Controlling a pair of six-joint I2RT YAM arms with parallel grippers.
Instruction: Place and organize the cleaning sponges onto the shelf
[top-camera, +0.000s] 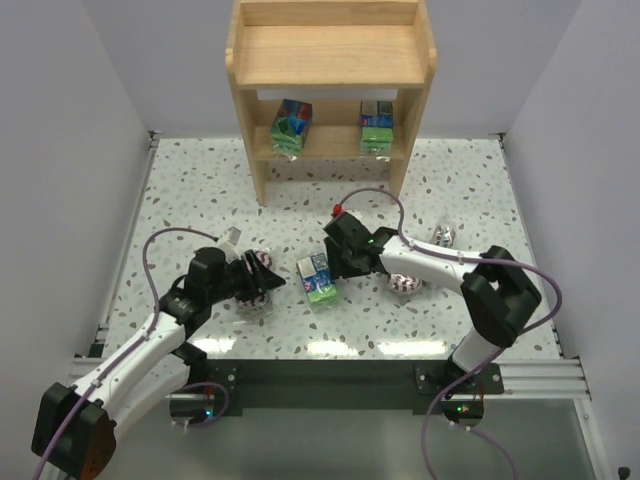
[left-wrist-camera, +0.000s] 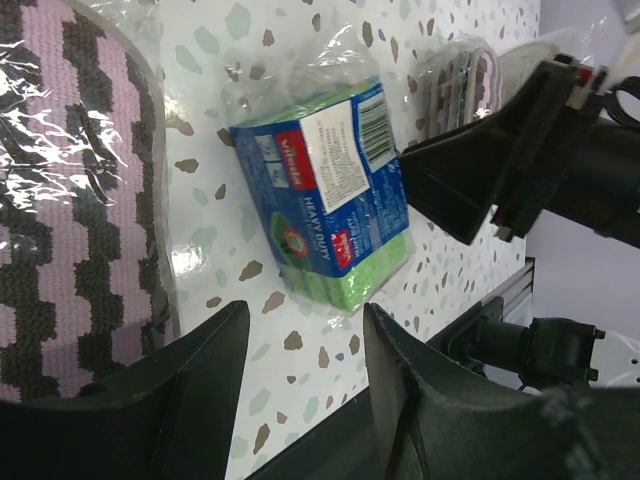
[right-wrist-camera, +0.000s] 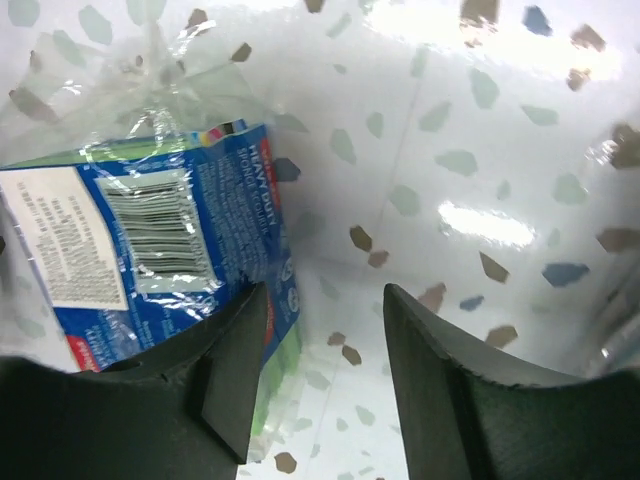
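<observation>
A green-and-blue sponge pack (top-camera: 317, 278) lies on the table between my two grippers; it also shows in the left wrist view (left-wrist-camera: 330, 200) and the right wrist view (right-wrist-camera: 150, 240). My right gripper (top-camera: 337, 262) (right-wrist-camera: 325, 300) is open, low over the table, its left finger at the pack's edge, nothing between the jaws. My left gripper (top-camera: 270, 283) (left-wrist-camera: 305, 345) is open and empty, beside a purple-and-white zigzag pad (top-camera: 260, 264) (left-wrist-camera: 60, 200). Two more zigzag pads (top-camera: 403, 283) (top-camera: 443, 237) lie by the right arm. Two green-and-blue packs (top-camera: 291, 125) (top-camera: 376, 127) stand on the lower tier of the wooden shelf (top-camera: 330, 55).
The shelf's top tier (top-camera: 330, 50) holds nothing. White walls close in the speckled table (top-camera: 200, 190) on the left, right and back. The right arm's cable (top-camera: 385, 195) loops over the table in front of the shelf.
</observation>
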